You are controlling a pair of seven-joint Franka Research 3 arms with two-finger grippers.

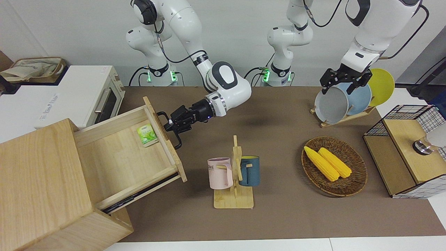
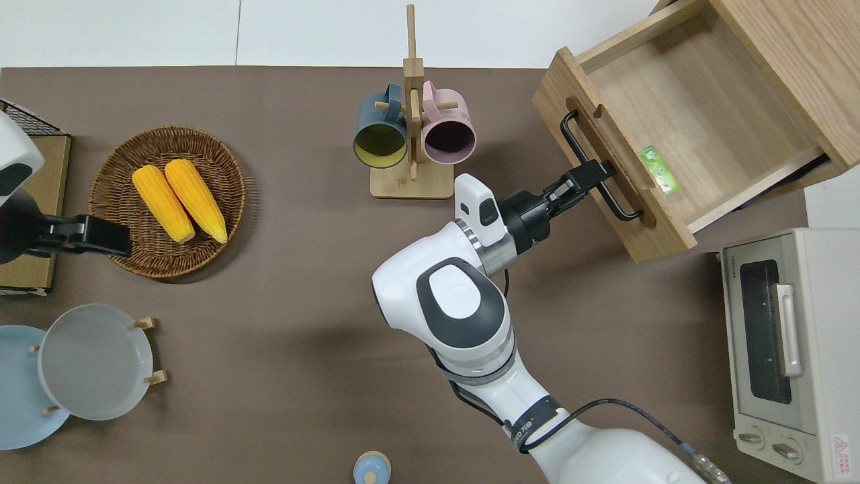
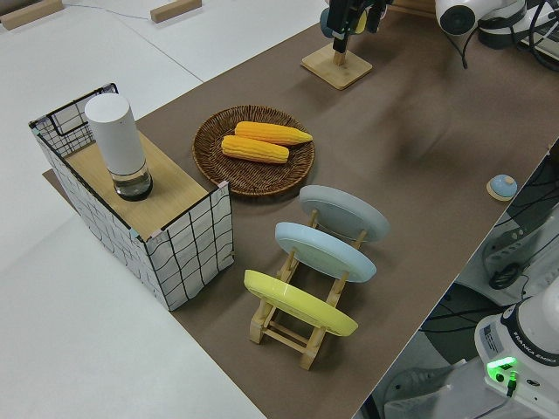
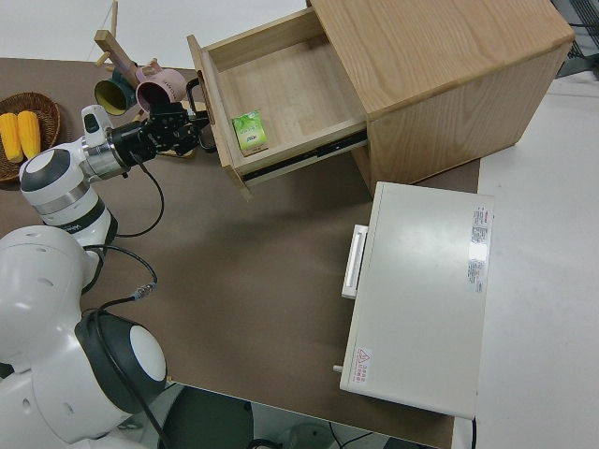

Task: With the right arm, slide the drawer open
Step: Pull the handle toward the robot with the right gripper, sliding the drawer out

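The pale-wood drawer [image 2: 699, 114] stands pulled well out of the large light-wood box [image 1: 38, 181] at the right arm's end of the table. It also shows in the front view [image 1: 115, 164] and the right side view [image 4: 281, 89]. My right gripper [image 2: 591, 176] is shut on the black bar handle [image 2: 571, 134] on the drawer's front, near the bar's middle. The same grip shows in the front view [image 1: 170, 123] and the right side view [image 4: 192, 126]. A small green packet [image 2: 657, 171] lies in the drawer against its front panel. The left arm is parked.
A white toaster oven [image 2: 786, 336] stands beside the box, nearer to the robots. A mug rack [image 2: 411, 134] with two mugs stands close to the drawer's front. A basket of corn [image 2: 168, 195], a plate rack [image 2: 94, 359] and a wire shelf unit [image 1: 407, 150] are at the left arm's end.
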